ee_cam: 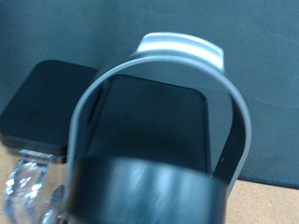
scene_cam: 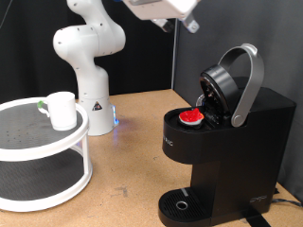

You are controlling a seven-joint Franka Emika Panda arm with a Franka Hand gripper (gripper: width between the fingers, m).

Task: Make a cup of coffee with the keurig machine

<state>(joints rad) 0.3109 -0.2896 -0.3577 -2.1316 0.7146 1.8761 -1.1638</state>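
Observation:
The black keurig machine (scene_cam: 227, 142) stands at the exterior view's right with its lid (scene_cam: 220, 87) hinged up and its grey arched handle (scene_cam: 248, 80) raised. A small white pod with a red top (scene_cam: 192, 117) sits in the open pod holder. The round drip tray (scene_cam: 180, 205) at the base is bare. The white cup (scene_cam: 62, 110) stands on the top tier of a round white rack (scene_cam: 38, 142) at the left. My gripper (scene_cam: 178, 25) hangs at the top edge above the machine, holding nothing visible. The wrist view shows the handle (ee_cam: 163, 70) and the lid (ee_cam: 149, 191) close below; no fingers show there.
The white arm's base (scene_cam: 87, 71) stands at the back left on the wooden table (scene_cam: 133, 151). A black curtain (scene_cam: 246, 28) forms the backdrop. The rack has a lower tier (scene_cam: 33, 180). A clear water tank (ee_cam: 28, 182) shows beside the machine in the wrist view.

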